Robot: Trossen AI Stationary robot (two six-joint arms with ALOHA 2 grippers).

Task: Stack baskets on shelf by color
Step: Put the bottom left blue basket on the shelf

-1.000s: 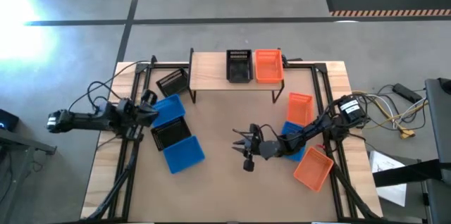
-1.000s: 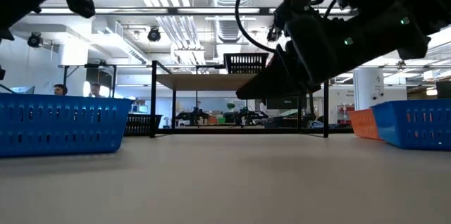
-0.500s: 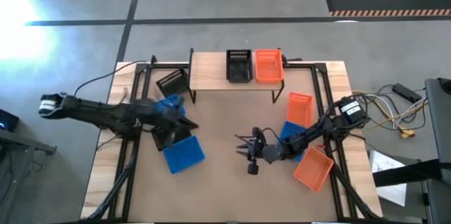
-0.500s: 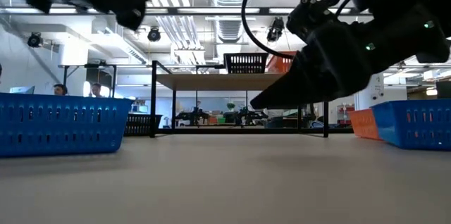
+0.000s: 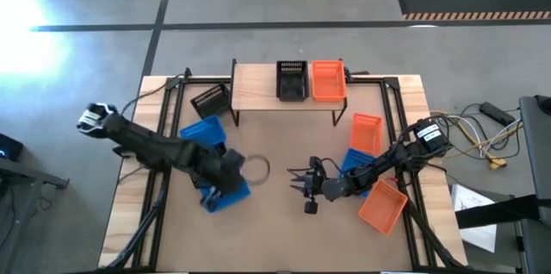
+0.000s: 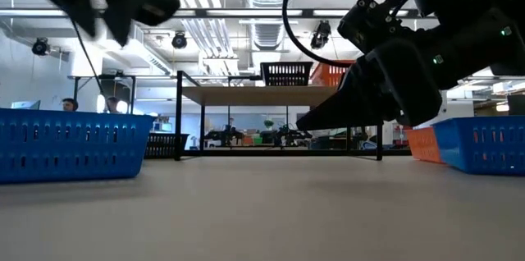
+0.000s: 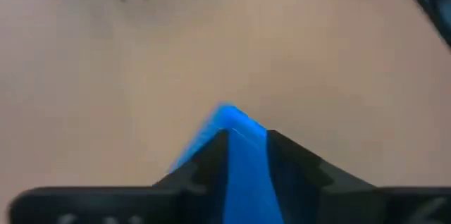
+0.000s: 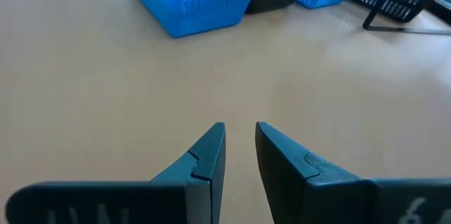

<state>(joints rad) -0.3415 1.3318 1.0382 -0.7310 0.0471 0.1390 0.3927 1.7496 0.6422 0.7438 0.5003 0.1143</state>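
The left end effector (image 5: 234, 171) hangs over the near blue basket (image 5: 225, 189) at the tabletop's left-centre. In its wrist view a blue edge (image 7: 232, 155) sits between the two dark fingers, but it looks to be still opening above that basket's wall, though motion blur keeps this a judgement. Just behind lie a black basket (image 5: 205, 164) and a second blue basket (image 5: 203, 130); another black one (image 5: 209, 100) leans by the shelf's left leg. The shelf (image 5: 256, 90) at the back carries a black basket (image 5: 291, 79) beside an orange basket (image 5: 327, 80), with its left third bare. The right end effector (image 5: 299, 184) hovers low over bare tabletop (image 5: 275, 231) mid-table, fingers nearly together, nothing held; orange and blue baskets crowd its arm's right. A rim pinch is the risk: the basket could swing or slip, clip the black neighbour, or catch the shelf edge.
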